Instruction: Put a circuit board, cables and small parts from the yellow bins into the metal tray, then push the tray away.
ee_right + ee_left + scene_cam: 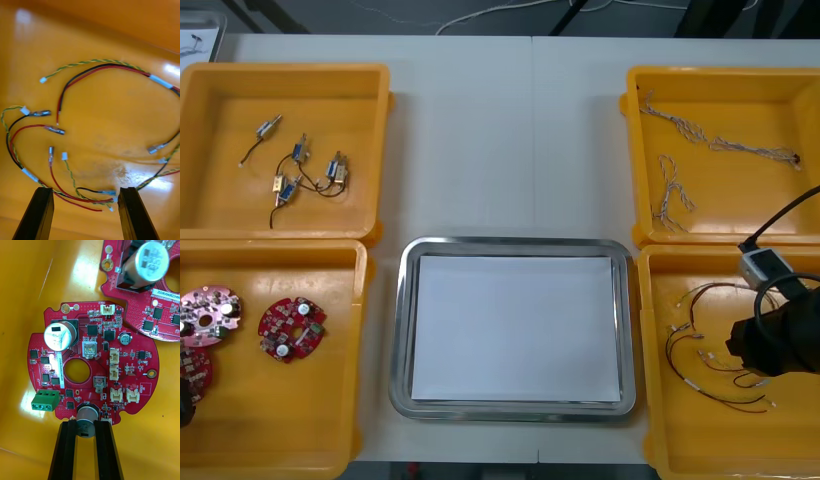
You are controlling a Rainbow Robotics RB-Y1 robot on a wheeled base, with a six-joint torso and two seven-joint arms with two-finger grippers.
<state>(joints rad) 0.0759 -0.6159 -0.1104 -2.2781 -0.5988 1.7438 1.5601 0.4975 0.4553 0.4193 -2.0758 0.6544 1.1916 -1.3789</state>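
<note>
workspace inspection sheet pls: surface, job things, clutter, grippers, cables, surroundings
surface: light table, bins at both sides, tray in the middle
job's things: metal tray white inside, nothing in it; four yellow bins; circuit boards in near left bin; small metal parts in far left bin
clutter: nothing seen
grippers: left gripper in near left bin, fingers shut on a grey cylinder of one circuit board; right gripper in near right bin, fingers open above the cables
cables: twisted cables in far right bin; red, black and yellow-green cables in near right bin
surroundings: dark floor beyond the far edge, white cable on it
</note>
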